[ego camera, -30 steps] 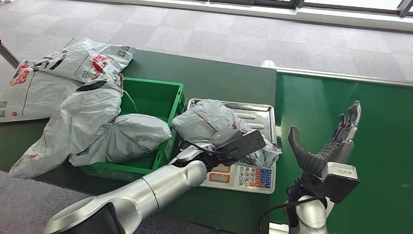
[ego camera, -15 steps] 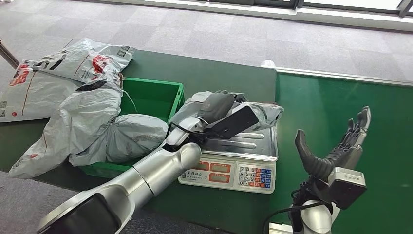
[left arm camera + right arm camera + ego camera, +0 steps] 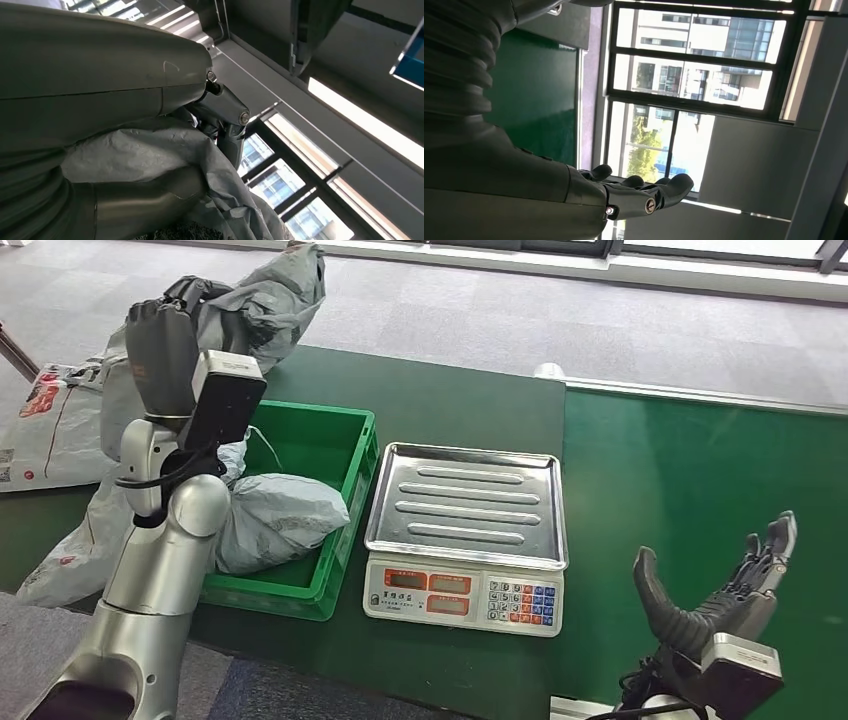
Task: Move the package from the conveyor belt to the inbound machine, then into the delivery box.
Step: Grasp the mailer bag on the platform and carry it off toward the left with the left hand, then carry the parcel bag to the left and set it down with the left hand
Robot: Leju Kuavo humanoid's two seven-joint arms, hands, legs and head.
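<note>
Two robot hands are in view. The left robot hand [image 3: 170, 335] is raised high above the dark green worktop [image 3: 440, 400], fingers closed around a crumpled grey package [image 3: 270, 295]. The package hangs from the grip on the far side of the hand, clear of every surface. In the left wrist view the same grey film [image 3: 165, 165] lies pressed against the thumb and the dark fingers [image 3: 227, 117], with folds trailing past them.

Below and slightly to the right of the left robot hand sits a green bin [image 3: 345, 455], with another grey package [image 3: 275, 525] resting inside it against the near wall. Several more grey bags [image 3: 60, 420] are piled beside the bin, under and behind the raised arm.

Between the two hands stands the weighing scale [image 3: 465, 595]; its ribbed steel tray [image 3: 470, 505] carries nothing, and its keypad faces the robot.

The right robot hand [image 3: 725, 585] is held low over the green conveyor belt [image 3: 700, 470], well apart from the scale. Its fingers are spread and point up, the thumb is set away from them, and nothing is in the palm. The right wrist view shows the same hand [image 3: 624, 192] with fingers extended and apart.
</note>
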